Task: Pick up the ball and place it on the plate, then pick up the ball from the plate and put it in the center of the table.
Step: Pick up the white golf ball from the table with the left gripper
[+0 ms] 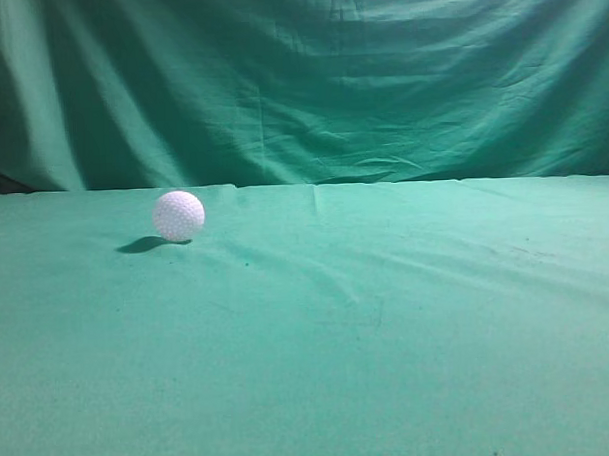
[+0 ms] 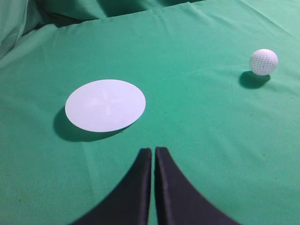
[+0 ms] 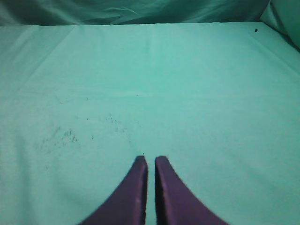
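Observation:
The white dimpled ball point(image 1: 178, 215) rests on the green table point(image 1: 388, 325), left of the middle in the exterior view. It also shows far right in the left wrist view point(image 2: 263, 62). A pale round plate point(image 2: 105, 105) lies on the cloth to the ball's left in that view; it is out of the exterior view. My left gripper point(image 2: 153, 151) is shut and empty, just short of the plate's near edge. My right gripper point(image 3: 149, 159) is shut and empty over bare cloth point(image 3: 187, 93). Neither gripper shows in the exterior view.
A draped green backdrop point(image 1: 309, 78) hangs behind the table's far edge. The cloth has faint wrinkles and a patch of dark specks point(image 3: 63, 136) left of my right gripper.

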Available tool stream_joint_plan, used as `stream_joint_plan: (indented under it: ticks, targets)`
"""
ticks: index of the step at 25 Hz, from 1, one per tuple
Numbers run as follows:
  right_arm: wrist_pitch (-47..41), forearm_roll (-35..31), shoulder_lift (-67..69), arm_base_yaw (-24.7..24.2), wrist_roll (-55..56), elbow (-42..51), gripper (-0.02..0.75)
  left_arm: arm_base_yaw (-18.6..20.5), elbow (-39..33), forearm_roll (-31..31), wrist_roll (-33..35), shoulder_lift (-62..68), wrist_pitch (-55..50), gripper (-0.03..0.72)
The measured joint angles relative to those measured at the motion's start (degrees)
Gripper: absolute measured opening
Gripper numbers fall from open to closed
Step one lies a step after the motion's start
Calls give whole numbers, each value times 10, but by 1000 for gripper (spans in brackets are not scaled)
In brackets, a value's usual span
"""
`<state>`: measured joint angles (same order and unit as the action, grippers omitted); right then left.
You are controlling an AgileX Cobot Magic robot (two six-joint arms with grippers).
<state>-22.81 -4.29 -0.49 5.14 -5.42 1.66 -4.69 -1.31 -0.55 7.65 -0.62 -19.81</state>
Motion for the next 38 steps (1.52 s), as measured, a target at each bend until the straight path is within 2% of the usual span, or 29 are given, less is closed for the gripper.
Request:
stream_joint_plan:
  ticks: [21,23,28,33,35,38]
  targets:
    - [0,0,0,0,0,0,48,0,0,1,0,0,5,0]
    - [0,0,0,0,0,0,48,0,0,-5,0,0,29,0]
    - [0,0,0,0,0,0,48,0,0,-19,0,0,186,0]
    - [0,0,0,0,0,0,48,0,0,-20,0,0,236,0]
    - [0,0,0,0,0,0,48,0,0,-30,-28,0,277,0]
    - [0,0,0,0,0,0,48,0,1,-37,-106,0,297,0]
